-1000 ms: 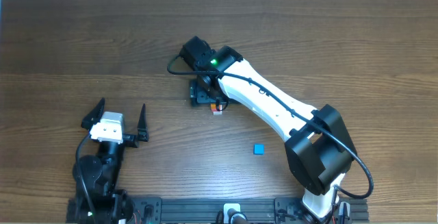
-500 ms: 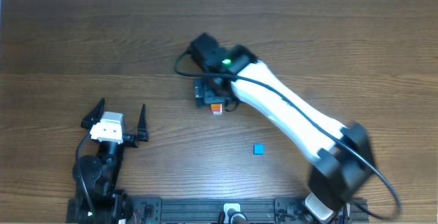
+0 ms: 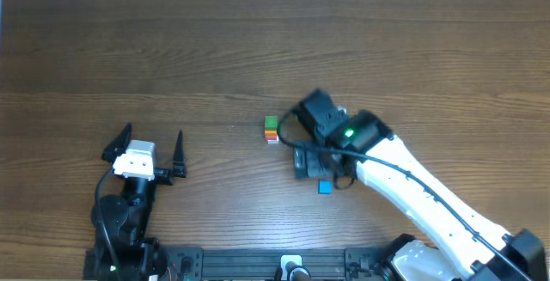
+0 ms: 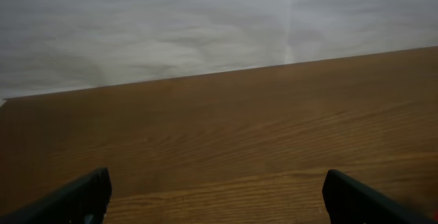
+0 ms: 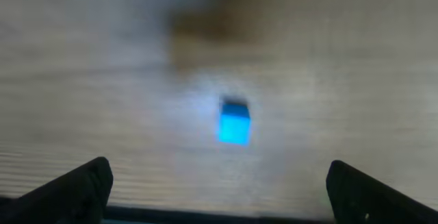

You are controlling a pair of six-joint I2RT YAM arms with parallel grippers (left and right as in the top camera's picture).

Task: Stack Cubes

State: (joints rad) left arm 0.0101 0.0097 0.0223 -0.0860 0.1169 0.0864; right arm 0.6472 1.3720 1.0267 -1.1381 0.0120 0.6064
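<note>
Brown wood-grain table (image 3: 172, 40); pale grey wall (image 4: 205, 18) behind it in the left wrist view. One blue cube (image 5: 234, 125): small, bright, flat on the wood, alone. Over it the right gripper (image 5: 219, 166), fingers spread wide to either side, gripping nothing. Also a stack of cubes (image 3: 271, 130): green on top, orange under it, then a reddish sliver, a white cube lowest. It stands apart from the blue cube, farther from the arm bases. Bare wood on all sides of both. At the table's near left, well apart, the left gripper (image 3: 146, 146): wide open, empty.
</note>
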